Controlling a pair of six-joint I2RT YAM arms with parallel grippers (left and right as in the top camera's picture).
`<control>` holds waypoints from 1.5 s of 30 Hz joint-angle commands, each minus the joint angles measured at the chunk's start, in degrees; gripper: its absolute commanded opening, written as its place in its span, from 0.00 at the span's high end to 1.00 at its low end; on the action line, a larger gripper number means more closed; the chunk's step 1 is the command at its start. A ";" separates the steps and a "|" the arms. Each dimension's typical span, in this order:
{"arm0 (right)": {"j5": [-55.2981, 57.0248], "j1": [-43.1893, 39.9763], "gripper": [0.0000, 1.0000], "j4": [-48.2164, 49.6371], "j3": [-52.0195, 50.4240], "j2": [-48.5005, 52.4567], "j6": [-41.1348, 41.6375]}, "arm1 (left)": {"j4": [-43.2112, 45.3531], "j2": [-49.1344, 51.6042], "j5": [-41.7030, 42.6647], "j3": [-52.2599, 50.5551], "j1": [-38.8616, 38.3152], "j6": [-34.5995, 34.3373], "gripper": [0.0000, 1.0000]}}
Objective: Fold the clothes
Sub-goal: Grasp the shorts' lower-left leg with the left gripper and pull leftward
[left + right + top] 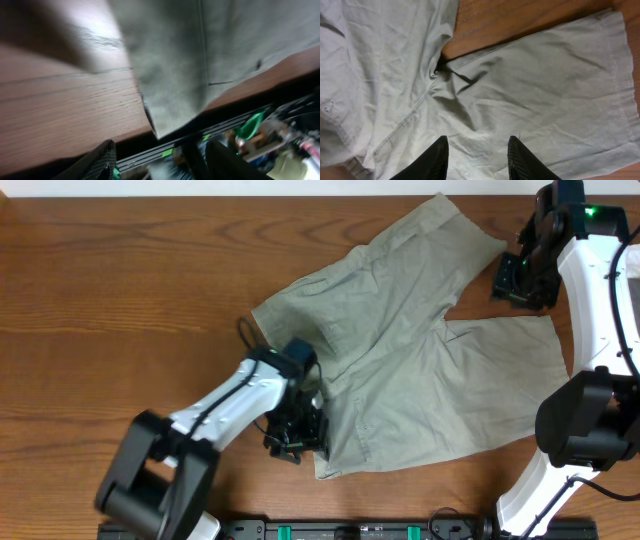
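Shows a wooden table (100,270) with the clothes (420,370) spread flat right of centre, waistband toward the left, two legs splaying toward the far and right edges. Reaches diagonally from the near-left base with the left arm (230,395), wrist bent down at the waistband's near corner. Arches the right arm (595,290) along the right edge up to the far leg's hem. Has the left gripper (162,147) released, fingers (100,160) apart just off the cloth corner, nothing between. Holds the right gripper (477,142) likewise parted above the fabric near the crotch seam, gripping nothing.
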 commanded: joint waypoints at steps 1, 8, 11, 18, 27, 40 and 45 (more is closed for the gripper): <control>-1.01 -0.52 0.63 -0.42 -0.04 -1.44 -1.11 | 1.05 4.35 1.01 -0.28 -1.07 3.74 0.42; -1.11 -0.52 0.64 -1.14 -0.04 -1.44 -1.11 | 3.85 9.09 1.01 -0.22 -0.59 6.54 0.94; -1.07 -0.50 0.63 -1.07 -0.04 -1.44 -1.11 | 1.33 7.93 -1.68 0.44 2.12 6.60 0.94; -1.09 -0.50 0.60 -0.22 -0.07 -1.40 -1.11 | -1.51 4.31 -23.47 2.10 19.58 -2.03 0.94; -1.18 0.02 0.55 3.98 -4.22 -1.18 -1.11 | 4.33 4.26 -23.76 3.19 41.81 -7.13 0.94; -8.98 -0.68 0.43 32.28 -24.59 -1.18 -6.38 | 1.01 1.29 -19.65 10.03 49.53 -0.52 0.88; -14.62 -0.50 0.56 47.43 -28.41 -1.18 -8.87 | 0.98 -0.92 -19.65 10.03 49.53 2.25 0.71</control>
